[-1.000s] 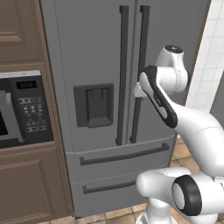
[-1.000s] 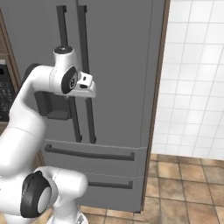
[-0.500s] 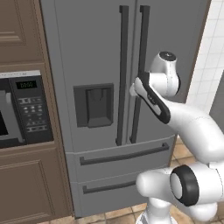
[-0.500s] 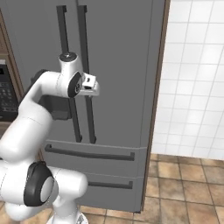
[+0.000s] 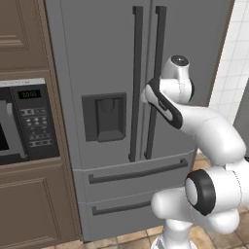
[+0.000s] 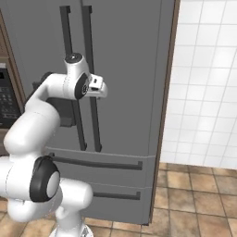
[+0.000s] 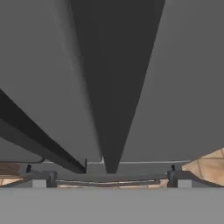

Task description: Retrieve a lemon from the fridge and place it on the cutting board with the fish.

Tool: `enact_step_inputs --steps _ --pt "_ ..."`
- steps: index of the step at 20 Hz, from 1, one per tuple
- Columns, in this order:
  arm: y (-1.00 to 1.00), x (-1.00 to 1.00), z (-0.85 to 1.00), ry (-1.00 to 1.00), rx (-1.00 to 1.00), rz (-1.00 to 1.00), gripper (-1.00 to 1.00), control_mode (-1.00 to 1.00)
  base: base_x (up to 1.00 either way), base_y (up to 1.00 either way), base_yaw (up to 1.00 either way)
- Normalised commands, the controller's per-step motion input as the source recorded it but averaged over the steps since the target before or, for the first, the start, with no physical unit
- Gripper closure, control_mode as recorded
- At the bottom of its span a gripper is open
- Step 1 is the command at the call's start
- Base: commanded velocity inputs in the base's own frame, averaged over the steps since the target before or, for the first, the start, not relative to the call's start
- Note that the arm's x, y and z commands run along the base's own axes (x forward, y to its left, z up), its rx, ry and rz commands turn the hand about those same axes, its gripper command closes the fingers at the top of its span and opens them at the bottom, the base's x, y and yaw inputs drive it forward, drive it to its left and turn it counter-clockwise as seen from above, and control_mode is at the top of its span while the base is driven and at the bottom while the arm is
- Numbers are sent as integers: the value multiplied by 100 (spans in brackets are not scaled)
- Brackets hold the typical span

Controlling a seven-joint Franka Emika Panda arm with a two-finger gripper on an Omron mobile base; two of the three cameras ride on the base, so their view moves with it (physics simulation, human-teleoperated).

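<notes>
While the fridge (image 5: 112, 73) is shut, lemon presumably inside, the gripper (image 6: 102, 87) sits w/ jaws apart around the right door handle (image 7: 114, 87). Next: close on it, pull.

You can't see inside the fridge (image 5: 107, 63): both doors are closed. Its top is cut off in both base views. The microwave (image 5: 22, 121) runs off the left edge. The arm covers part of the right handle (image 5: 154, 58).
</notes>
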Motion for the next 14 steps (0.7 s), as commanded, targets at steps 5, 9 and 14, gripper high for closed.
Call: enact_step_inputs --steps 5,9,14 --pt "0 17 0 -15 0 0 -100 -100 0 0 0" --pt "0 4 0 -18 0 0 -100 -100 0 0 0" --pt "0 17 0 -12 0 0 -100 -100 0 0 0"
